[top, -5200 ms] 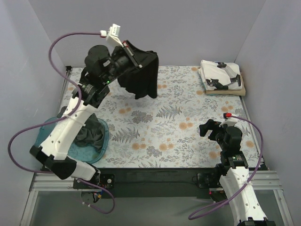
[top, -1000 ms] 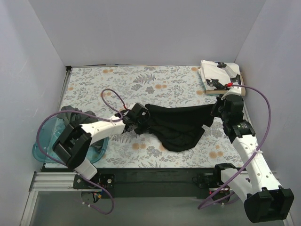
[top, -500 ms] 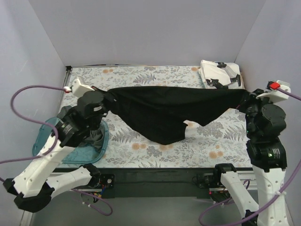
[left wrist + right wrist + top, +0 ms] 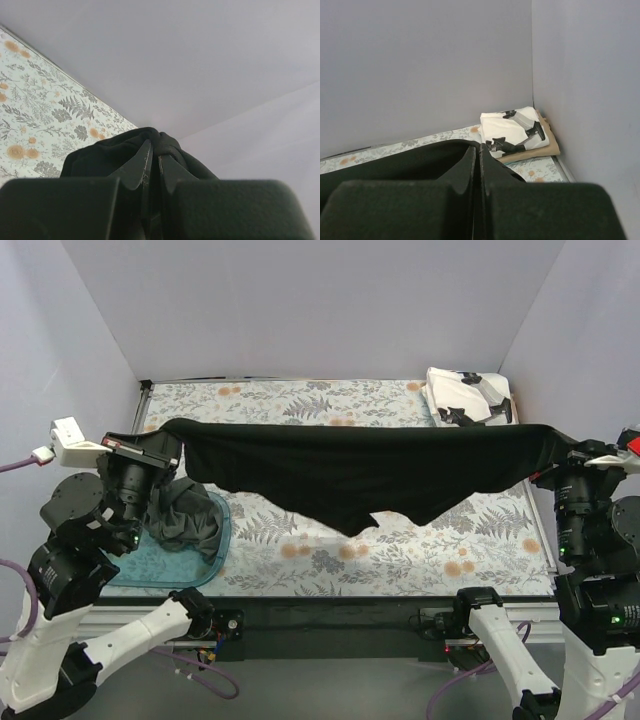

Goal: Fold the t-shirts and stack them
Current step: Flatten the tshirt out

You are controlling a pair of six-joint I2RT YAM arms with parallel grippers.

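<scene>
Both arms have swung up and apart in the last half second. The black shirt (image 4: pixel 360 475), which a second ago hung low over the table (image 4: pixel 300 412), is now drawn out into a long band high above it. Its top edge runs almost straight from the left side to the right, and its lower edge sags to a point near the middle, hanging clear of the floral cloth below.

The left end effector (image 4: pixel 152 150) has its fingers pressed together on a gathered bunch of the shirt's left end; from its wrist camera the black cloth bulges out just past the tips. The right end effector (image 4: pixel 479 150) is pinched shut in the same way on the right end, with black cloth spreading away to the left of its fingers. From where I stand the shirt is carried by those two grips alone.

Under the left end sits the blue tub (image 4: pixel 222 530) at the table's left edge, with the grey-green shirt (image 4: pixel 185 525) heaped in it and lapping over its far rim. In the far right corner, against the walls, the white shirt (image 4: pixel 468 398) lies folded, black print facing up. It rests on top of the tan shirt (image 4: pixel 552 148), which shows only as a strip along its edge.
</scene>
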